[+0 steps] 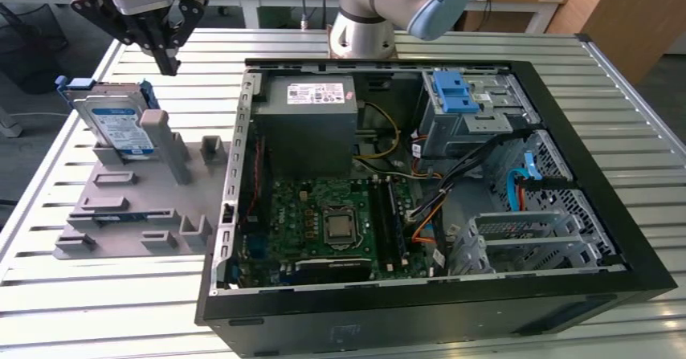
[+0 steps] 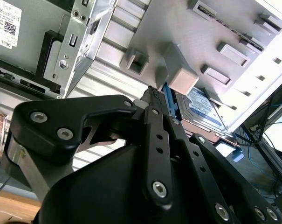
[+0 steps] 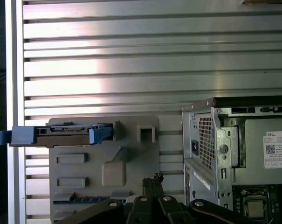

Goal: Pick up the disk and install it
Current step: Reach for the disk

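Cutting off the arm above its wrist, the exterior view leaves the gripper [image 1: 167, 63] hanging over the slatted table [image 1: 118, 311]. Its fingers [image 2: 157, 140] are drawn together to a narrow point with nothing between them.

The disk [image 1: 116, 122] sits below the fingertips and apart from them, a little toward the exterior view's left. A grey post [image 1: 157, 138] covers part of its labelled face. In the second wrist view the gripper's black body hides much of the disk [image 2: 202, 106], so only a patch of label and a strip of blue frame show past the fingertips. The first wrist view catches the disk [image 3: 61, 134] edge-on, with its label hidden.

A grey fixture [image 1: 118, 206] holds the disk standing on edge in a slot at the end nearer the fingers.

An open computer case [image 1: 429, 307] lies on the exterior view's right of the fingers. It holds a grey power supply box [image 1: 311, 130], a motherboard [image 1: 321, 222], a metal drive cage [image 1: 477, 122] with a blue latch [image 1: 459, 94], and loose cables [image 1: 504, 166]. Just beyond its far edge is the arm's base.
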Available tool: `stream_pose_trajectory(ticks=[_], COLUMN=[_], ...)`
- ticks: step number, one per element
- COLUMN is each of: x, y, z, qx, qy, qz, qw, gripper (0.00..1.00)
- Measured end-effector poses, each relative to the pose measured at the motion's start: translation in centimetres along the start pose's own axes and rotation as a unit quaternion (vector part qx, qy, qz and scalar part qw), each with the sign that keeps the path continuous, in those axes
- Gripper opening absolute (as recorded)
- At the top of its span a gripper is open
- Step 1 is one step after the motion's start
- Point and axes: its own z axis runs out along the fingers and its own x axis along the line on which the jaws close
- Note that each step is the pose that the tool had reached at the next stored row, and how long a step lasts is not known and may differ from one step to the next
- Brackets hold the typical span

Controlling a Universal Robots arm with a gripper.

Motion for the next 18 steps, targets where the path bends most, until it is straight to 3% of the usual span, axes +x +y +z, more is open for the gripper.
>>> stream_pose_trajectory(ticks=[18], x=[0.85], y=[0.00], z=[0.02], qx=[0.0000], qy=[0.0000], qz=[0.000], qw=[1.0000], gripper=[0.11])
